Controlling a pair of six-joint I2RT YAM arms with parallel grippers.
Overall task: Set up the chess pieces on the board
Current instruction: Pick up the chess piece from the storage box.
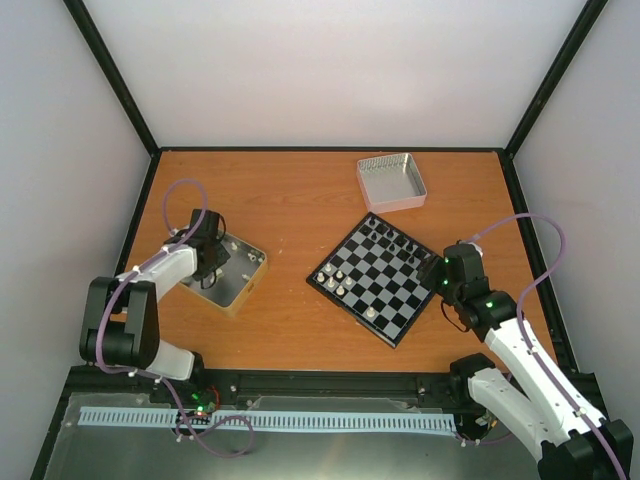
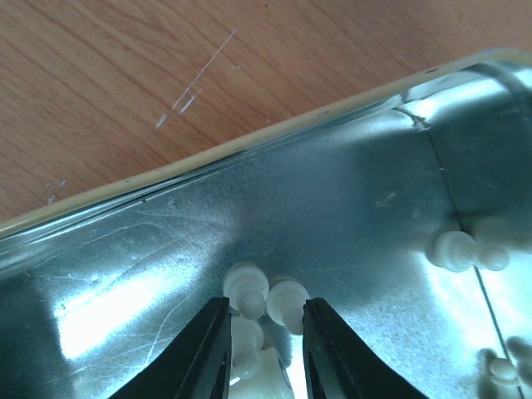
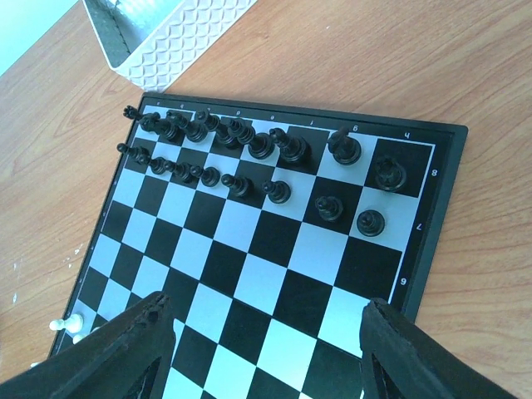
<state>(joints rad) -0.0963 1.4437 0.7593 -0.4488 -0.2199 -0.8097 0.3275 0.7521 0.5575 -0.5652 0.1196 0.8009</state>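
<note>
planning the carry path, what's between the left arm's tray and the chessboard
Nothing but bare wooden table between the tray and the board; the top view shows that stretch clearly.

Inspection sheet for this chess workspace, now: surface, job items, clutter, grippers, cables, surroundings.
Surface: wooden table, lightly scratched.
Job's things: chessboard angled; black pieces in two rows; few white pieces on board, more in metal tray.
Clutter: second tray beyond board.
Grippers: left gripper straddles white pieces in tray, grip unclear; right gripper open over board.
Cables: lilac cables loop along both arms.
Surroundings: white walls, black frame.
</note>
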